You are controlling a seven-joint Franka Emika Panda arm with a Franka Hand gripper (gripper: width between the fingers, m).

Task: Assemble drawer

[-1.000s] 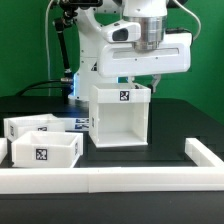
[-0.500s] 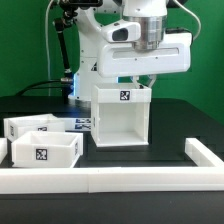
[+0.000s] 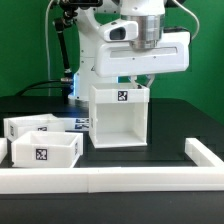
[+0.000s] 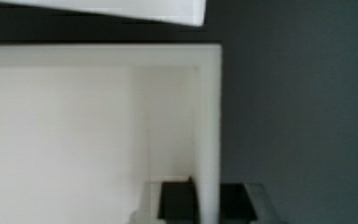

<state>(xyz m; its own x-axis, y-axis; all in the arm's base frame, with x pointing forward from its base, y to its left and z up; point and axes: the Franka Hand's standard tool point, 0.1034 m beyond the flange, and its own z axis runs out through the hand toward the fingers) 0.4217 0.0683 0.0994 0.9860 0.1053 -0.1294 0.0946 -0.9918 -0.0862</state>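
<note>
Over the last second the arm's white head in the upper middle of the exterior view has shifted slightly without rising, and the casing [image 3: 120, 120] below it has shifted slightly left with it, flat on the black table [image 3: 175, 125] in the centre of the frame. The change is small. I judge it to be a slight adjustment at the casing's top edge, so the assembly itself looks no further on. The gripper [image 3: 150, 80] hangs at the casing's upper right corner. In the wrist view its dark fingertips [image 4: 179, 203] show on either side of one thin white wall, so the jaws straddle that wall. They are pinching it. As for containers, the casing is a hollow cube with its open face toward the exterior camera and a tag on its top front, and nothing shows inside it. Both trays lie at the lower left, well apart from the casing. The front tray [image 3: 45, 152] has a tag on its near wall, and the rear tray [image 3: 28, 127] sits just behind it. Both are open-topped, and what can be seen of their insides is bare. A bit of the marker board [image 3: 80, 124] shows between trays and casing, and the border rail [image 3: 110, 180] runs along the bottom
</note>
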